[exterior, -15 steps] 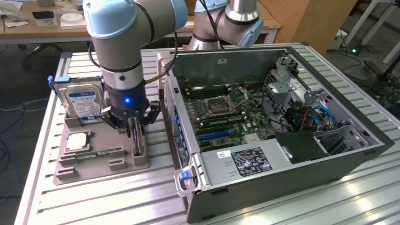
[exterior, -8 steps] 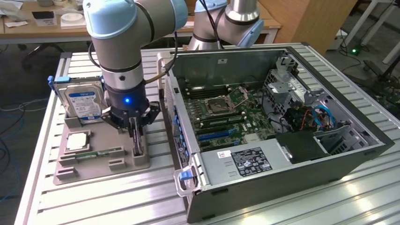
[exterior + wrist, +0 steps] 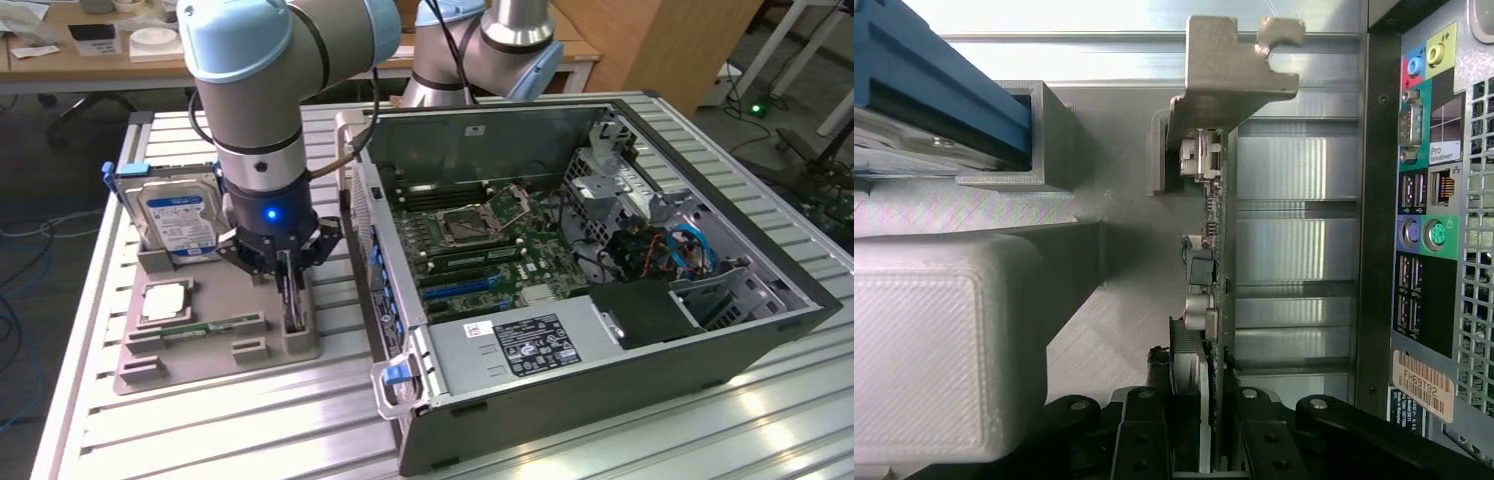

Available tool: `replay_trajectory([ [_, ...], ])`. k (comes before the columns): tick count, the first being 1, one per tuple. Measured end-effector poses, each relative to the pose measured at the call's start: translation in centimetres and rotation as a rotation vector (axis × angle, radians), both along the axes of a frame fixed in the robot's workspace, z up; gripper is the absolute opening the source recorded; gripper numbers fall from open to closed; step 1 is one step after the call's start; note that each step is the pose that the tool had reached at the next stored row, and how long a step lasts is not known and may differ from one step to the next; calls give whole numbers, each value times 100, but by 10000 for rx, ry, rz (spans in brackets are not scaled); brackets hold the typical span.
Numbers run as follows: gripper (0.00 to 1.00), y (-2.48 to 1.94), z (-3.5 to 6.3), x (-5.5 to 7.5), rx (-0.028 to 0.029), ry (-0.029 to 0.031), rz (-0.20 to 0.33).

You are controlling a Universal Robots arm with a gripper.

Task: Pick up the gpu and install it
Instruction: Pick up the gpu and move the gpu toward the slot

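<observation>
Beside the hard drive (image 3: 180,222), the gpu (image 3: 294,300) stands on edge in a slot of the grey holder (image 3: 200,352), so both faces are reachable from above. The fingers (image 3: 1142,440) of the gripper (image 3: 290,272) sit narrow, pinching the card; the open computer case (image 3: 601,330) stands at the exterior view's right.

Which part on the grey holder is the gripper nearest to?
The gpu, the dark card standing on edge beside the computer case; the hard drive, processor and memory stick sit farther from the gripper.
</observation>
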State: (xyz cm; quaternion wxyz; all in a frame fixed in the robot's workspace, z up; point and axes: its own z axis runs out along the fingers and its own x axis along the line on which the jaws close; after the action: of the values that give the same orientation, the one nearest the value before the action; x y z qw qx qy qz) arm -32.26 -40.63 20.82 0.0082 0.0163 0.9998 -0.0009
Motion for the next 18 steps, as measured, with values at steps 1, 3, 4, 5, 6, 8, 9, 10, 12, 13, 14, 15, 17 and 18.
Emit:
replay_trajectory([
  [1, 27, 0, 0, 0, 0, 0, 0],
  [3, 27, 0, 0, 0, 1, 0, 0],
  [4, 27, 0, 0, 0, 1, 0, 0],
  [5, 27, 0, -1, 0, 1, 0, 0],
  [6, 27, 0, 0, 0, 1, 0, 0],
  [8, 27, 0, -1, 0, 1, -1, 0],
  [9, 27, 0, -1, 1, 1, -1, 1],
  [10, 27, 0, 0, 1, 7, -1, 1],
  [12, 27, 0, 14, 1, 40, -4, 0],
  [13, 27, 0, 37, 1, 54, -1, 0],
  [14, 27, 0, 57, 0, 70, -1, 0],
  [15, 27, 0, 76, 0, 81, -1, 0],
  [17, 27, 0, 119, 1, 110, -1, 0],
  [18, 27, -1, 142, 1, 126, -1, 1],
])
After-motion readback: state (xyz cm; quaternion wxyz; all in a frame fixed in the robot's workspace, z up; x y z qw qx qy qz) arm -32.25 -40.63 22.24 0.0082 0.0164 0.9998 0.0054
